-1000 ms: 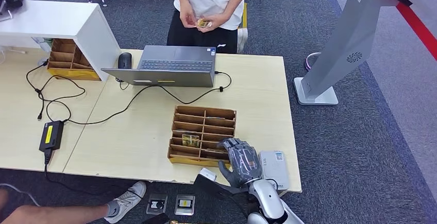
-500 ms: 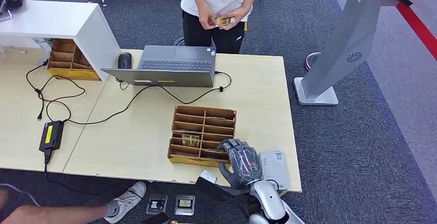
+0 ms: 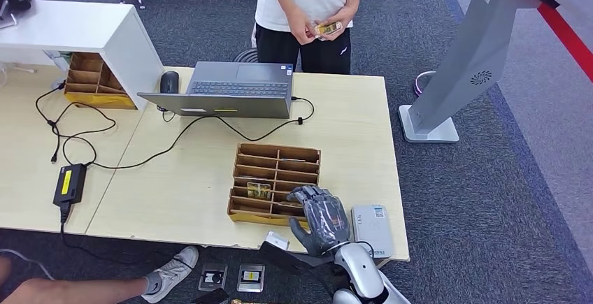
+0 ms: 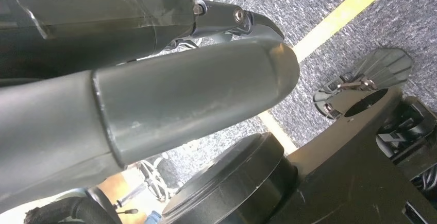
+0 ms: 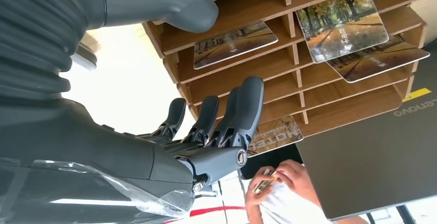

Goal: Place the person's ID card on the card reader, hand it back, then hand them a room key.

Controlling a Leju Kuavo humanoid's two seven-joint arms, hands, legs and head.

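My right hand (image 3: 322, 216) hangs over the near right corner of the wooden card organizer (image 3: 276, 182), palm down, fingers (image 5: 242, 113) loosely spread and a little curled, gripping nothing. From the head view the back of my hand hides whatever lies in the compartments straight beneath it. The right wrist view looks under the fingers instead: room key cards (image 5: 342, 23) with a tree-lined picture stand leaning in several slots, another card (image 5: 234, 41) sits in a slot near my thumb (image 5: 170, 0), and one more printed card (image 5: 278, 131) is half hidden behind my fingertips. I cannot tell whether any fingertip touches the wood.

The card reader (image 3: 372, 228), a flat grey-white box, lies on the table (image 3: 189, 185) just beside my right hand, at the near right corner. A small white object (image 3: 280, 240) pokes over the table's front edge by my thumb; what it is I cannot make out.

My left hand (image 4: 154, 100) shows in its wrist view as a thick grey thumb and a dark covered finger against carpet; whether it is spread or closed I cannot tell.

Across the table, behind the open laptop (image 3: 234, 89), a person (image 3: 308, 3) stands, cut off at the chest, holding the ID card (image 3: 327, 29) in both hands. The right wrist view catches those hands (image 5: 281, 183) and the card edge-on.
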